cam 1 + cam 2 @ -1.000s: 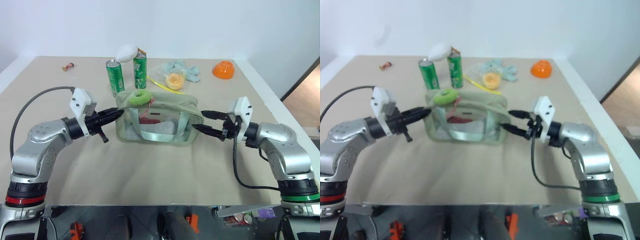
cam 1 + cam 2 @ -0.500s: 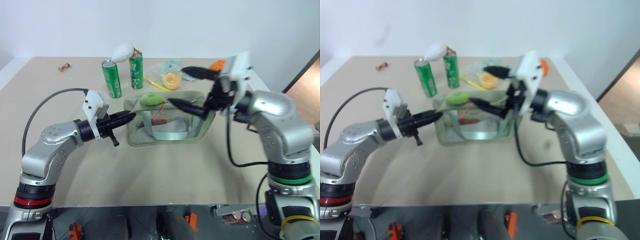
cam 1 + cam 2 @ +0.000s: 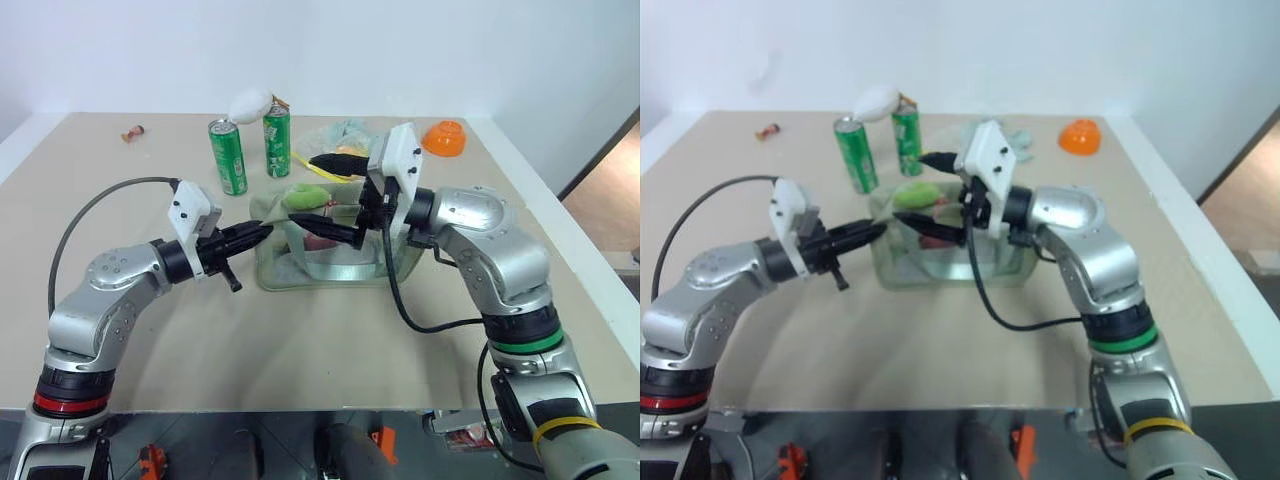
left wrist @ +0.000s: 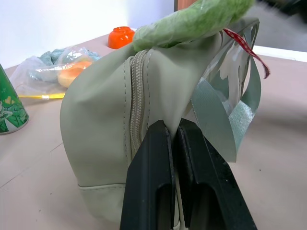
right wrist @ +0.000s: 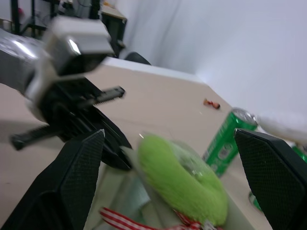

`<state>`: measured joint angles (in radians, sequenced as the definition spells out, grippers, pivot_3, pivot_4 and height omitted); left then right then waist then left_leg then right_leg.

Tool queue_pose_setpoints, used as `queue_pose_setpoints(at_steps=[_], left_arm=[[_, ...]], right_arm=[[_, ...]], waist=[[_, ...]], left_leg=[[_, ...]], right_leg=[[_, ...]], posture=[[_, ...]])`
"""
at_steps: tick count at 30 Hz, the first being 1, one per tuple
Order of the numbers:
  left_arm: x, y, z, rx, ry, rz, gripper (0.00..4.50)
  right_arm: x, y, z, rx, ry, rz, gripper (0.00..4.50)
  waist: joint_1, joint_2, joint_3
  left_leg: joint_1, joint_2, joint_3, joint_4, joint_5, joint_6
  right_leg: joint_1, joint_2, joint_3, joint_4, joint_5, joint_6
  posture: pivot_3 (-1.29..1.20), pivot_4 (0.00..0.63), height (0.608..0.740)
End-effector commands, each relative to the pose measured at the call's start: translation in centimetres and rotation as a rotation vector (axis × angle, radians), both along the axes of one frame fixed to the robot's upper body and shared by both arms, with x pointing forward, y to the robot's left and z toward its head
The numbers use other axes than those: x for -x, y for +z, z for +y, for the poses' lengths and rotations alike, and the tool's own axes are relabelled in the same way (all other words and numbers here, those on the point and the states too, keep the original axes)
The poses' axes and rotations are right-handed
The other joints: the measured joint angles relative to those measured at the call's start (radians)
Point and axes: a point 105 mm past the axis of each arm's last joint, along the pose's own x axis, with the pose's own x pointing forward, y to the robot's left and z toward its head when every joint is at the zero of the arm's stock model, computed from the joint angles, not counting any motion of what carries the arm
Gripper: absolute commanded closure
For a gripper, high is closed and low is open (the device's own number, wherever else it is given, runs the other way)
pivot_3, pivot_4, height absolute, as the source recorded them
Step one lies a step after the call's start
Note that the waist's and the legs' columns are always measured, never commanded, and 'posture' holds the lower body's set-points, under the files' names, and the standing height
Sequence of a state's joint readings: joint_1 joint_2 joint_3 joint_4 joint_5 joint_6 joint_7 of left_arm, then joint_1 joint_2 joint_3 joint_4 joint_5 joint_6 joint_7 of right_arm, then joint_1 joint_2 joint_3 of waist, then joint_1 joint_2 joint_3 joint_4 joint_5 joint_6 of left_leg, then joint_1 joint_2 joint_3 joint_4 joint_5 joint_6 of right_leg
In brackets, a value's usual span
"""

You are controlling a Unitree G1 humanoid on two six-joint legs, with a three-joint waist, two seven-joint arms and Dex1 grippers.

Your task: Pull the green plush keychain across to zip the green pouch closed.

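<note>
The green pouch [image 3: 340,262] stands mid-table, a boxy sage fabric bag with clear windows and webbing straps. The lime green plush keychain [image 3: 305,197] lies on its top at the left end, its red-and-white cord [image 5: 120,218] trailing off it. My left gripper [image 3: 262,232] is shut on the pouch's left end, beside the zipper seam [image 4: 136,96]. From the right, my right gripper [image 3: 302,190] reaches level over the pouch and stands open. One of its fingers is above the keychain [image 5: 182,179] and one below it, and neither touches it.
Two dark green cans [image 3: 229,155] [image 3: 277,127] stand just behind the pouch, with a white object [image 3: 250,102] behind them. An orange bowl [image 3: 446,138] sits at the back right and a small red thing [image 3: 132,131] at the back left.
My right arm has swung up and leftward from the pouch's right end to above its top, where the open jaws now straddle the keychain. The left gripper kept its hold.
</note>
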<state>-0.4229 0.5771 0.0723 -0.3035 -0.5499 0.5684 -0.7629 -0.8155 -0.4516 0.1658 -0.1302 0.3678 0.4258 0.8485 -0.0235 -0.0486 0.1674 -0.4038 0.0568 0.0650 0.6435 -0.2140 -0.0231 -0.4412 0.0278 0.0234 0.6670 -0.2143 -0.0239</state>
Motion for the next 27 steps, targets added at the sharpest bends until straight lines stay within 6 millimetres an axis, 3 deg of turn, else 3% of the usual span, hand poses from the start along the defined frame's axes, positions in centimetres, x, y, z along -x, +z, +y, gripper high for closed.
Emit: queue_pose_setpoints(at_steps=[1,9,11,15,18,23,27], left_arm=[[0.5,1.1,-0.4,-0.005,-0.014,-0.057,4.5],[0.2,0.9,-0.2,-0.01,-0.001,-0.056,4.5],[0.1,0.9,-0.3,-0.01,0.0,-0.055,4.5],[0.0,0.9,-0.4,-0.011,0.004,-0.056,4.5],[-0.3,0.8,-0.2,-0.004,0.017,-0.043,4.5],[-0.3,0.7,-0.3,-0.002,0.013,-0.039,4.5],[-0.4,0.8,-0.3,-0.003,0.01,-0.04,4.5]], right_arm=[[0.3,1.6,0.8,-0.011,0.024,-0.079,1.21],[0.5,1.0,0.7,0.001,0.034,-0.078,3.99],[0.5,0.9,0.5,0.005,0.03,-0.078,4.42],[0.3,0.9,-0.2,0.01,0.007,-0.096,4.42],[0.1,2.0,-1.3,-0.014,-0.025,-0.144,4.42],[-0.4,4.4,-4.3,-0.02,-0.096,-0.251,4.42],[-1.2,4.5,-7.1,0.033,-0.165,-0.281,4.42]], waist=[[0.0,0.0,0.0],[0.001,0.0,0.0],[0.001,0.0,0.0],[0.002,0.0,0.0],[0.002,0.0,0.0],[0.003,0.0,0.0],[0.003,0.0,0.0]], left_leg=[[0.0,0.0,0.0,0.0,0.0,0.0],[0.0,0.001,0.0,0.0,0.0,0.0],[0.0,0.001,0.0,0.0,0.0,0.0],[-0.001,0.001,0.0,0.0,0.0,0.0],[-0.001,0.001,0.0,0.0,0.0,0.0],[-0.001,0.0,0.0,0.0,0.0,0.0],[-0.001,-0.001,0.0,0.0,0.0,0.0]], right_leg=[[0.0,0.0,0.0,0.0,0.0,0.0],[0.0,0.0,-0.001,0.0,0.0,-0.001],[0.0,0.0,-0.001,0.0,0.0,-0.001],[0.0,0.0,-0.001,0.0,0.0,-0.001],[0.0,0.0,-0.001,0.0,0.0,-0.001],[0.0,0.0,-0.001,0.0,0.0,-0.001],[0.0,0.0,-0.001,0.0,0.0,-0.001]], posture=[[0.0,0.15,0.74],[0.0,0.15,0.74],[0.0,0.15,0.74],[0.0,0.15,0.74],[0.0,0.15,0.74],[0.0,0.15,0.74],[0.0,0.15,0.74]])
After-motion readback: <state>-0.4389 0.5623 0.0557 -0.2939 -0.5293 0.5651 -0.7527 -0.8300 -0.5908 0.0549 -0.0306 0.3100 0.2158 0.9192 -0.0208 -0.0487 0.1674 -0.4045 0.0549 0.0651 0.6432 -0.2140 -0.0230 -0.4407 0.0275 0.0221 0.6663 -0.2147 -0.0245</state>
